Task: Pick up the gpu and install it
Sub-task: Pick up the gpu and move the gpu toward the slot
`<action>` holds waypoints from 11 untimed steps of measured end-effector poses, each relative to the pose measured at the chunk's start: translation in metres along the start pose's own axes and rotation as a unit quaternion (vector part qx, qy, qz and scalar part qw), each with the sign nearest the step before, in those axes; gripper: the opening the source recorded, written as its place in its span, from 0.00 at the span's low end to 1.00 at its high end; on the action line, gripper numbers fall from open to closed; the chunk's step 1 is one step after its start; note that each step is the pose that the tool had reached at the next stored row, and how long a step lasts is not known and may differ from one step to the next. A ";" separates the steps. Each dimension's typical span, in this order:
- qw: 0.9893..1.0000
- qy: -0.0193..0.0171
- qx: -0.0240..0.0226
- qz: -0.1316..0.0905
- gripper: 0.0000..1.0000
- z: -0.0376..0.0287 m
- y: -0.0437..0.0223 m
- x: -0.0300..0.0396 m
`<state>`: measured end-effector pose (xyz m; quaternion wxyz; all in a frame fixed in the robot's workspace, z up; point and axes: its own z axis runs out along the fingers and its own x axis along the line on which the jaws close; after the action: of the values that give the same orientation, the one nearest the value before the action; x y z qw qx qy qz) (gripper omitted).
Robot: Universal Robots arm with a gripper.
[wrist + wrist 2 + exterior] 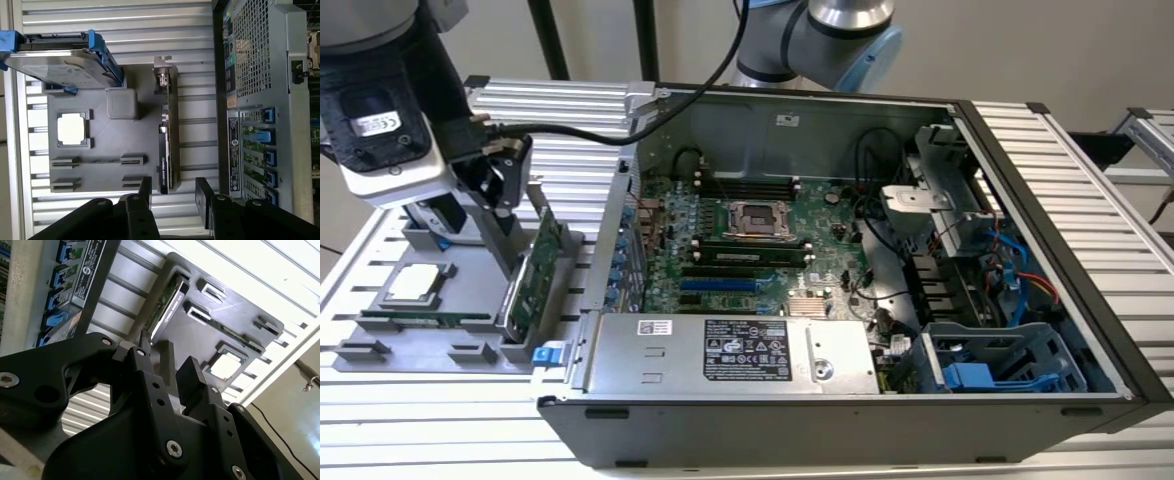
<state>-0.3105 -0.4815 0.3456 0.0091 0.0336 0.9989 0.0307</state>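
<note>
While end effector gapes, gpu upright — grey tray

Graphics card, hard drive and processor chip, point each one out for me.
graphics card (171, 120), first wrist view, middle of its long edge.
hard drive (50, 70), first wrist view, on its silver face.
processor chip (73, 129), first wrist view, centre of its metal lid.
</note>
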 end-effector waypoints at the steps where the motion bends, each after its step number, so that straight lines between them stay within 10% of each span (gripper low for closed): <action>1: 1.000 0.000 0.000 0.000 1.00 0.0003 0.0000 0.0000; 11: 1.000 0.000 0.000 0.000 1.00 0.0031 -0.0002 0.0000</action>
<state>-0.3105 -0.4814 0.3425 0.0092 0.0335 0.9989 0.0307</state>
